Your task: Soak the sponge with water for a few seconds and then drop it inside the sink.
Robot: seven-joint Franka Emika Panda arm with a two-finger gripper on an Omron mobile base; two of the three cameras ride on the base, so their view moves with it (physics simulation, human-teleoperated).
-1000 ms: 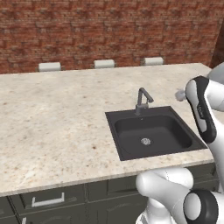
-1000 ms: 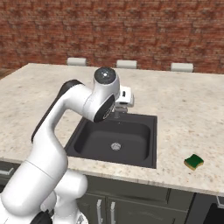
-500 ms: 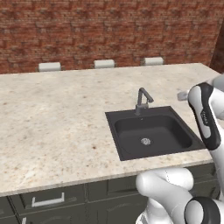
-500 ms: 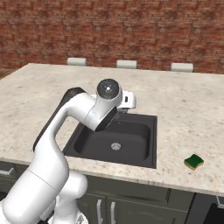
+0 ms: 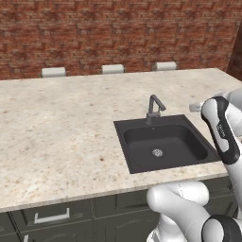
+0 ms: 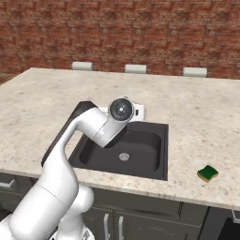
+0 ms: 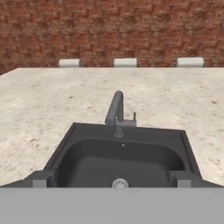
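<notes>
Left base view: the sink (image 5: pixel 166 144) is set into the desk (image 5: pixel 61 132), faucet (image 5: pixel 153 108) at its back rim.

Right base view: the sponge (image 6: pixel 207 173) lies on the desk, well right of the sink.

Hand view: the tool (image 7: pixel 112 179) hangs before the sink, seemingly empty, fingertips (image 7: pixel 40 179) wide apart.

We see a matt dark charcoal rectangular sink (image 5: pixel 166 147) with a shiny round silver metal drain (image 5: pixel 157 152) and dull grey angular metal faucet (image 5: pixel 153 108), a speckled beige polished stone counter (image 5: pixel 61 132), a rough red brick wall (image 5: pixel 94 33), and a small spongy yellow-and-green sponge (image 6: pixel 207 173).
</notes>
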